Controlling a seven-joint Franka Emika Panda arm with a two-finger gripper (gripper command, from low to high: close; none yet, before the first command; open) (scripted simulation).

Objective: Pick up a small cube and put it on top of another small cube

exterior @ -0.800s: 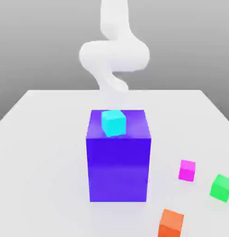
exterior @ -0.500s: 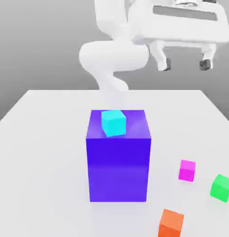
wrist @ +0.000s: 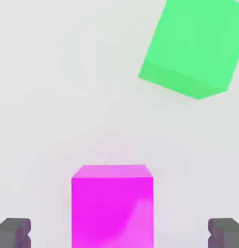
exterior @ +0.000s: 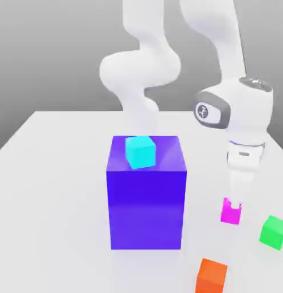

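Arm reaching down over the pink cube

The big blue block is carrying a cyan cube; the gripper is hanging wide open, holding nothing, its 2 fingers flanking the pink cube left of the green cube.

place: simulated test bench — you see a bare white table | flat grey backdrop | plain coloured blocks — nothing homely

A big glossy blue-purple block stands on the flat white table, near the centre in the exterior view. A small plain cyan cube sits on its top face. A small orange cube rests on the table at the near right.
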